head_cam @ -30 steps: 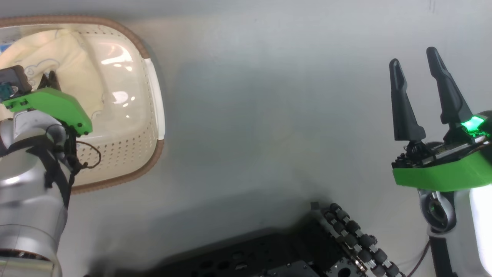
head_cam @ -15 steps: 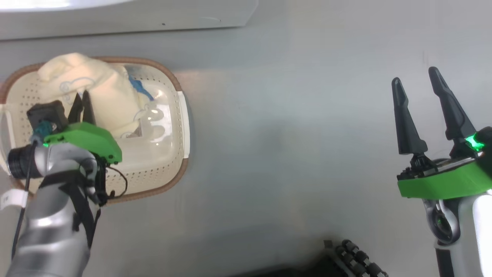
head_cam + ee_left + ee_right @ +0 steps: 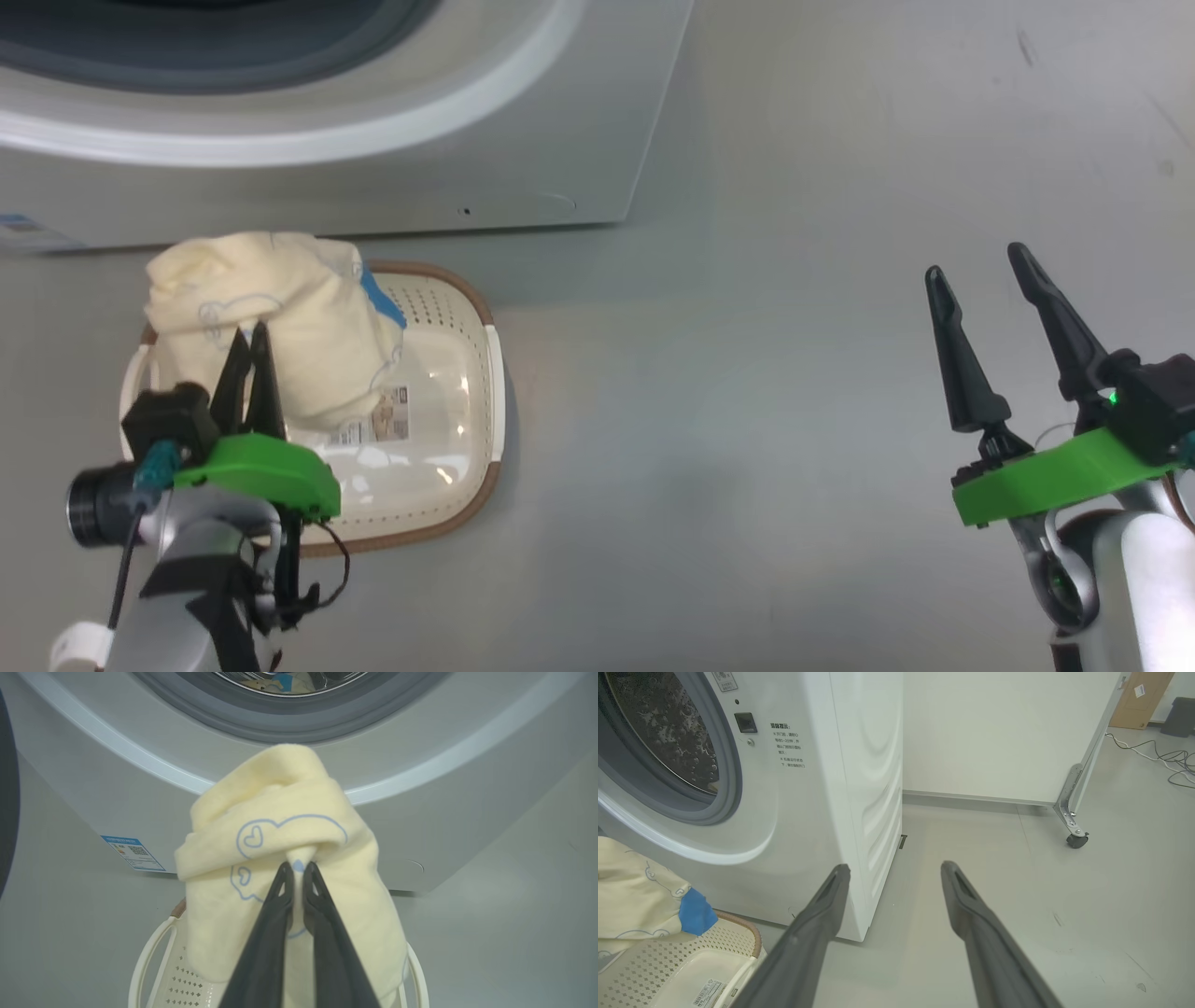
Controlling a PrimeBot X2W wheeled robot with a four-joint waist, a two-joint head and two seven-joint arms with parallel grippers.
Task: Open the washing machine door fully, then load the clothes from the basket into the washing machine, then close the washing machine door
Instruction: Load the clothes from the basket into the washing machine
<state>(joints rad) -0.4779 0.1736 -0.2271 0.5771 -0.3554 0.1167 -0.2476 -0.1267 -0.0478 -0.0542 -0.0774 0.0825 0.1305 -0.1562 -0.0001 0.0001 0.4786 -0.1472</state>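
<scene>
My left gripper is shut on a cream garment with a faint blue outline. The garment hangs bunched above the basket and just below the washing machine. In the left wrist view the closed gripper pinches a fold of the garment in front of the open drum mouth. A dark rim, seemingly the washing machine door, edges that view's far left. My right gripper stands open and holds nothing, off to the right over bare floor. The right wrist view shows that gripper beside the washing machine.
The cream basket sits on the grey floor against the washer's front. A blue label marks the washer's lower left corner. A white panel on a caster and floor cables lie to the right, past open floor.
My left gripper has lifted the cream garment up out of the basket. The head camera has tilted up, bringing the washer front into view. The right gripper stays open.
</scene>
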